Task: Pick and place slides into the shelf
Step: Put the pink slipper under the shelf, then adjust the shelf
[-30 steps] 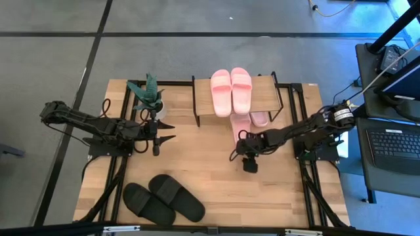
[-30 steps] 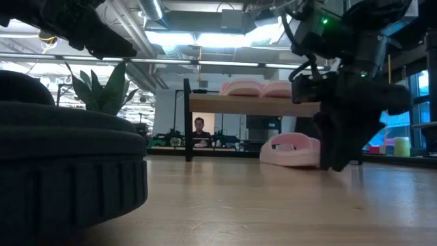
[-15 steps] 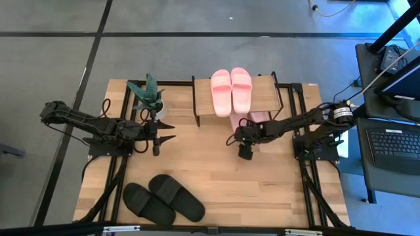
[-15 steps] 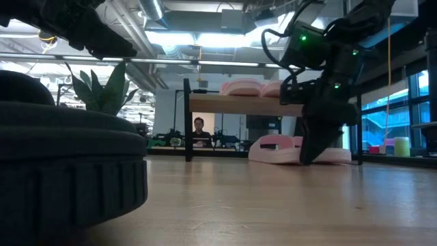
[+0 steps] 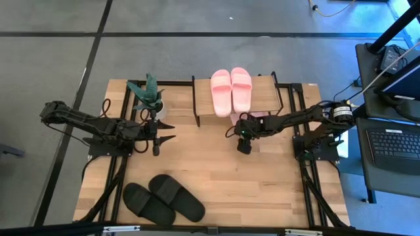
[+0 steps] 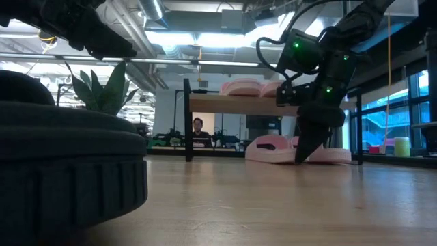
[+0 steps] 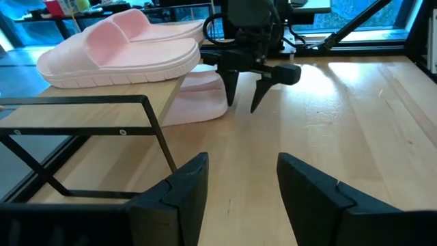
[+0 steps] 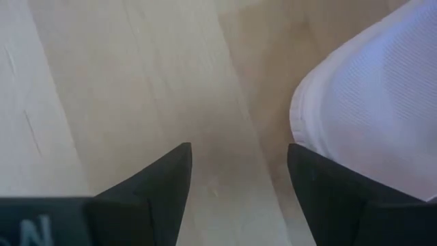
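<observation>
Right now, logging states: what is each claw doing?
Left claw: open, empty, waiting near the plant.
Right claw: open, empty, beside a pink slide.

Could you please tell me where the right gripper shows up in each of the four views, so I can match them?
High view: right gripper open, just in front of the shelf.
Low view: right of centre, tips near the table.
Left wrist view: far off, upper middle, beside the lower pink slide.
Right wrist view: own fingers along the bottom.
Shared landmark: that pink slide.
</observation>
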Motion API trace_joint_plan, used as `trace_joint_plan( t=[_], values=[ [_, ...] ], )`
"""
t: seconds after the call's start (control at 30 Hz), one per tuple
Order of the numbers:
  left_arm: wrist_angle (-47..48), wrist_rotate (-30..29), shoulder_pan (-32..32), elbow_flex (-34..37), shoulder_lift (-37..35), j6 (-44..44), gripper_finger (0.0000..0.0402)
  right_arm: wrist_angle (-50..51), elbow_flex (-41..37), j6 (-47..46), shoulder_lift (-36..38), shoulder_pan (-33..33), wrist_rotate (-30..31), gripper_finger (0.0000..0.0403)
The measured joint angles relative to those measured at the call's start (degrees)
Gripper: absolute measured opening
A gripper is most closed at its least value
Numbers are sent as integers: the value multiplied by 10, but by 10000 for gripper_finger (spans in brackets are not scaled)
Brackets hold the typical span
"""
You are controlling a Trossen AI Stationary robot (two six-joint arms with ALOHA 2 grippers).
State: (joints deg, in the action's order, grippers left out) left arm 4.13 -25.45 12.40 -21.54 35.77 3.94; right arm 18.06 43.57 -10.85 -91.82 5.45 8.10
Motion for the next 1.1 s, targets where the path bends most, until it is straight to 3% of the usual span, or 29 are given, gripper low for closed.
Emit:
trace_joint_plan(
  t=[0.67,1.1],
  values=[
    [8,0,0,0,0,19,166,-5,2,-9,4,-17,1,242],
    [8,0,0,0,0,19,166,-47,127,8,17,-111,-18,242]
  ],
)
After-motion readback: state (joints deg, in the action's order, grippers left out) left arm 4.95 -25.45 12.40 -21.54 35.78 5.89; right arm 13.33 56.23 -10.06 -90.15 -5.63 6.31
